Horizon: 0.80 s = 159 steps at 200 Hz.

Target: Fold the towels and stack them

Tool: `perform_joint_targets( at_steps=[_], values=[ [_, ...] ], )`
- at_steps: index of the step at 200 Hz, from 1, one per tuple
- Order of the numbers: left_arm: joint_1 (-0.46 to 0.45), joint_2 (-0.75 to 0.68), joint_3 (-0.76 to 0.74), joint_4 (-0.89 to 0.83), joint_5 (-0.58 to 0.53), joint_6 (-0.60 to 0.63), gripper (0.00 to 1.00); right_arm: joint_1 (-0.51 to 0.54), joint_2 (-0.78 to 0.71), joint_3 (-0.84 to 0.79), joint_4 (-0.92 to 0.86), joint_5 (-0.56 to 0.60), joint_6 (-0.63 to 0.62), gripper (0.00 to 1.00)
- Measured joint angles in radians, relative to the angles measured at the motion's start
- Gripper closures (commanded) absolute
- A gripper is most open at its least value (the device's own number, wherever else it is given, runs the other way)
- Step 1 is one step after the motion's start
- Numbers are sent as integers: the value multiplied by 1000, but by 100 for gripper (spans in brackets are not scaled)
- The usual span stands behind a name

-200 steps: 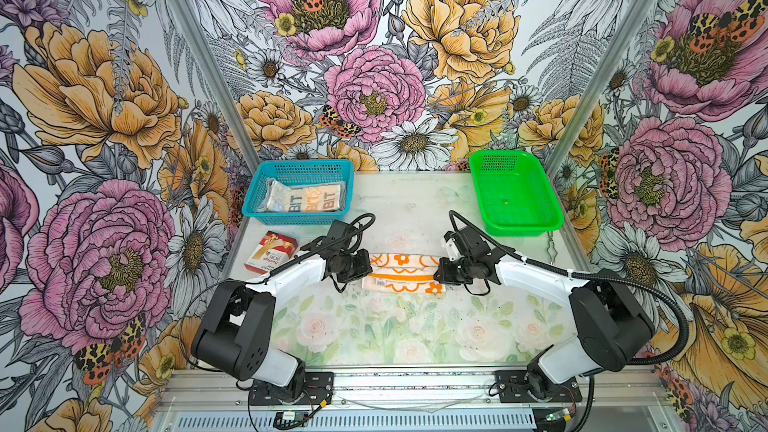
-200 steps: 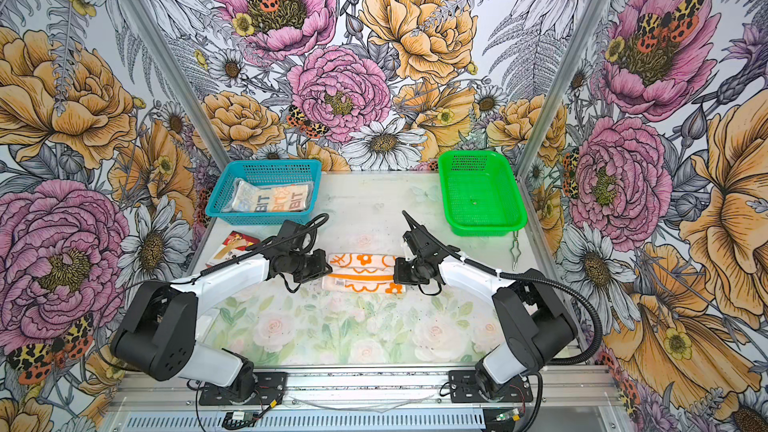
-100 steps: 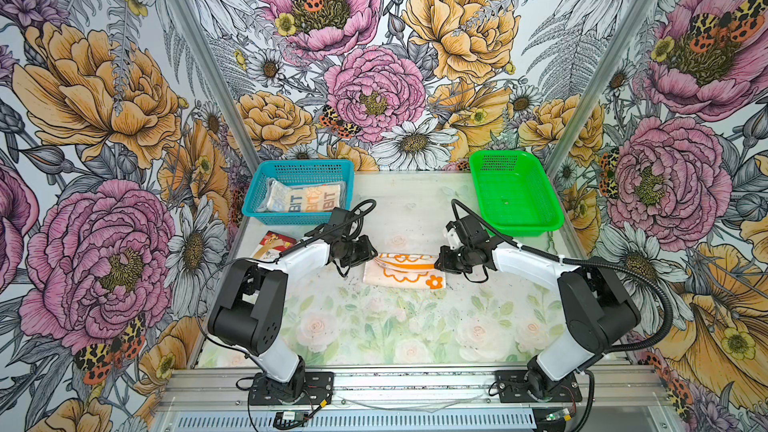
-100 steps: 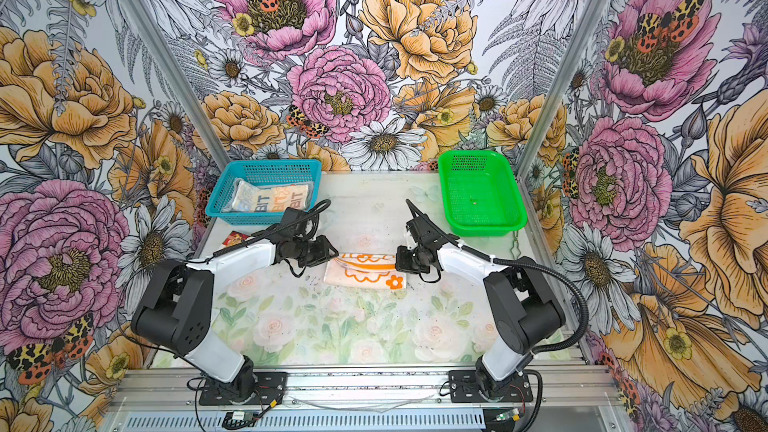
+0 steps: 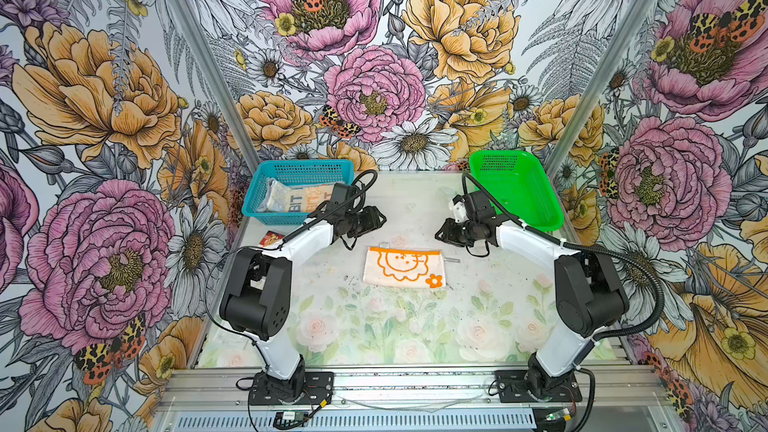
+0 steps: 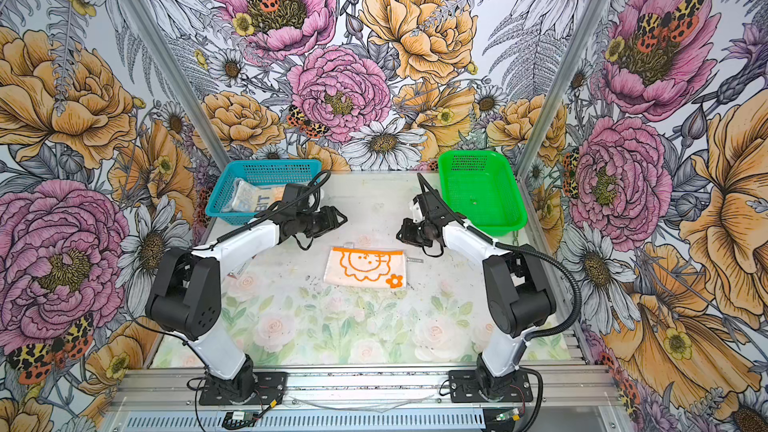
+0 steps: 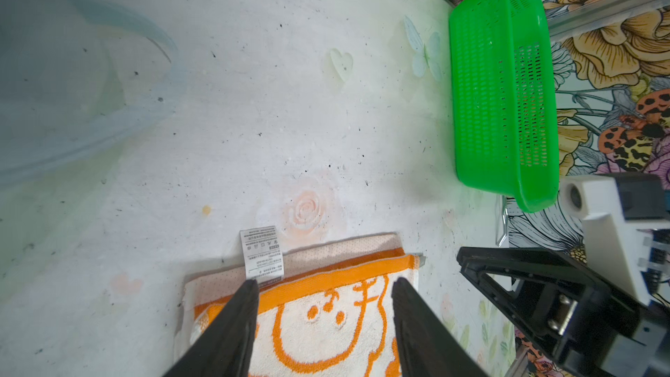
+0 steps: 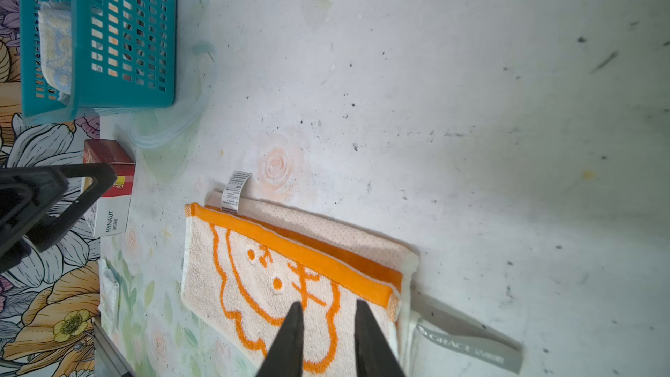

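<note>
Arms (image 5: pixel 307 238) raised off towel (image 5: pixel 405 268) (fingers (image 7: pixel 232 328) apparently parted).

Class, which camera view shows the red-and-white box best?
The right wrist view: the red-and-white box shows its red top and a white side with lettering. In a top view only a red corner peeks out by the left arm. The left wrist view misses it.

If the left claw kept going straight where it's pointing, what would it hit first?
Probably the bare table, just beyond the orange lion towel; the left claw slants downward over it. Depth is unclear; it might clip the towel's far edge.
</note>
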Motion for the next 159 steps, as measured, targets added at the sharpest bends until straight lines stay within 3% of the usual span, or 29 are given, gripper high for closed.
perform_joint_targets(
  at_steps=[25, 48, 58, 79, 94, 112, 159],
  values=[
    [-27, -64, -58, -28, -39, 33, 44, 11, -46, -31, 0, -6, -9, 75],
    [-39, -151, -158, -55, -40, 58, 42, 62, -92, -61, -9, -14, -10, 74],
    [-29, -165, -189, -75, -37, 73, 36, 97, -96, -63, -7, -18, -9, 73],
    [-4, -157, -238, -97, -23, 113, 11, 171, -82, -63, -1, -20, -3, 71],
    [7, -154, -269, -101, -13, 134, 2, 204, -56, -71, 23, -27, -1, 69],
    [9, -150, -291, -85, 6, 137, 2, 198, -43, -117, 61, -22, 3, 68],
    [30, -72, -313, -5, 56, 106, 15, 150, 23, -204, 91, 16, 24, 69]
  ],
)
